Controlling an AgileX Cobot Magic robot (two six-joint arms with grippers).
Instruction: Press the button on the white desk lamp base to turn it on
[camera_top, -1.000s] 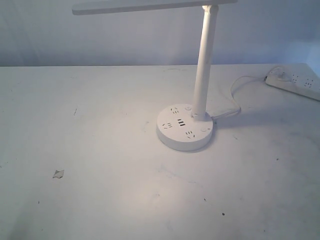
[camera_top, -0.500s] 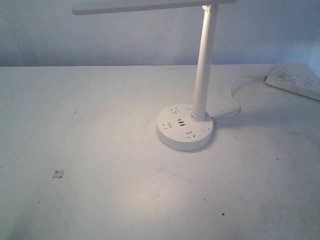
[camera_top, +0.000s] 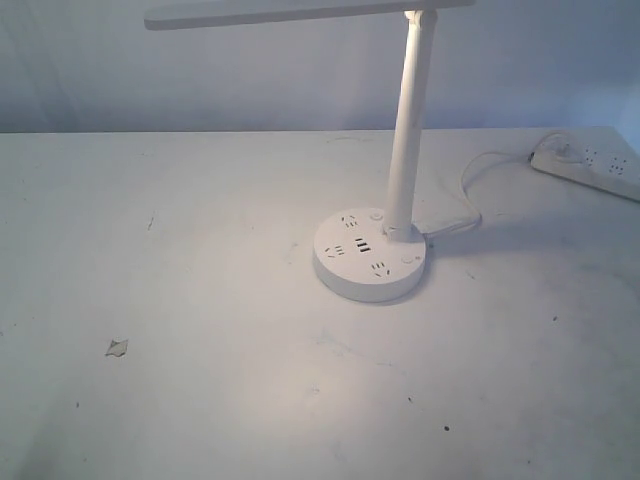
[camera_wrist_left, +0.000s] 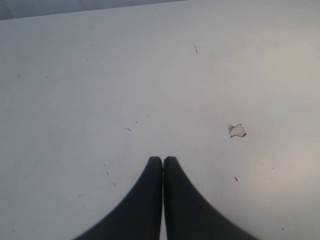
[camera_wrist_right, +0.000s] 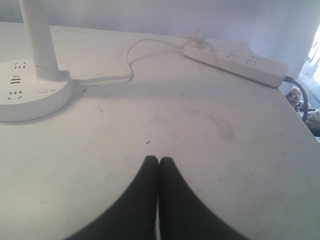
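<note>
— Where is the white desk lamp base?

— Right of the middle of the white table, toward the back. It is a round puck that sits flat, with socket holes and dark USB slots on top. The slim white pole rises from its rear right edge, leaning slightly, up to the flat lamp head that runs leftward along the top of the exterior view.

— And the button?

— The right wrist view shows a small round button on the top face, close to the foot of the pole. Nothing touches it.

— How do the grippers stand?

— The left gripper has its two dark fingertips pressed together with nothing between them, over bare tabletop; a small torn scrap lies near it. The right gripper is the same, tips together and holding nothing, above the table and well apart from the base. (Neither gripper shows in the exterior view.)

— What else is on the table?

— A white cord runs from the back of the base, loops, and reaches the long white power strip at the far right edge. A warm, yellowish patch of light lies on the table in front of the base, under the lamp head.

— Does the left wrist camera see the lamp?

— No, only tabletop, specks and the scrap.
</note>
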